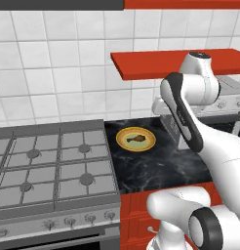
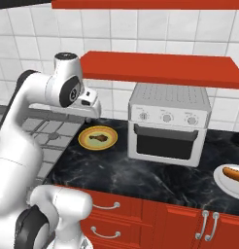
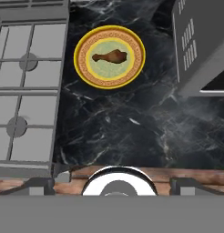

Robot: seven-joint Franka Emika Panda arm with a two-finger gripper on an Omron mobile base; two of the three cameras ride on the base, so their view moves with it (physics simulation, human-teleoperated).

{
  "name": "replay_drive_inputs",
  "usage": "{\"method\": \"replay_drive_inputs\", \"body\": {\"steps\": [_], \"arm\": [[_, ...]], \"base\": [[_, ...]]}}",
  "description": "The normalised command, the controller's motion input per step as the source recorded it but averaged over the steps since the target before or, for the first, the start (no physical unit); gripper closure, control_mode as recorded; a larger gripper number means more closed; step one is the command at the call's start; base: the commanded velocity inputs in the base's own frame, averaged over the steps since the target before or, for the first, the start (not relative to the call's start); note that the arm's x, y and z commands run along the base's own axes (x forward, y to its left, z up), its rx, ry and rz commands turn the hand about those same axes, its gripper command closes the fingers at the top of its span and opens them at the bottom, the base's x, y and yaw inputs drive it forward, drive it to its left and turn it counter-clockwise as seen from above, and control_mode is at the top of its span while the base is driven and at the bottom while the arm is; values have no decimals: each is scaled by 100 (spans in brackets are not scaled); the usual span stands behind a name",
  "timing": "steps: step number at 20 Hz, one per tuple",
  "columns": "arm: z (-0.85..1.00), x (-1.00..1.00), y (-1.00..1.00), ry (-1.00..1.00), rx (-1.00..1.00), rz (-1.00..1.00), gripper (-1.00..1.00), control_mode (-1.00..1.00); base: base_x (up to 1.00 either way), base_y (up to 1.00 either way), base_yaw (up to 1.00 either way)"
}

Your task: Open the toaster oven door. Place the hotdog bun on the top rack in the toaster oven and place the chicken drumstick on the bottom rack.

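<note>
Jaws spread wide and empty, the gripper (image 2: 92,108) hangs above the black counter (image 3: 132,132), the chicken drumstick (image 3: 110,57) lying well beyond its fingertips on a yellow plate (image 3: 82,68) between stove (image 3: 22,91) and closed toaster oven (image 2: 169,124).

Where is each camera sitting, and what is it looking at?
Left base view: behind the arm's left, facing the stove and yellow plate; white arm at right.
Right base view: behind its right, facing the toaster oven; arm at left.
Hand view: above the counter, looking down; dark finger tips at bottom.
All share the plate with the chicken drumstick.
</note>
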Motion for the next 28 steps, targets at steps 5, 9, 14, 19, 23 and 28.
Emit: {"method": "replay_drive_inputs", "body": {"steps": [5, 9, 14, 19, 23, 28], "arm": [[0, -65, -70, -19, 12, -22, -100, -100], [0, -18, -64, -25, 8, -24, -100, -100], [0, -32, -44, -34, 11, -7, -100, -100], [0, 0, -57, -19, 15, -10, -100, -100], [0, 0, -63, -5, 23, -9, -100, -100], [0, -2, -73, 0, 32, -8, -100, -100]], "base": [[0, 0, 0], [0, 0, 0], [0, 0, 0], [0, 0, 0], [0, 0, 0], [0, 0, 0]]}}
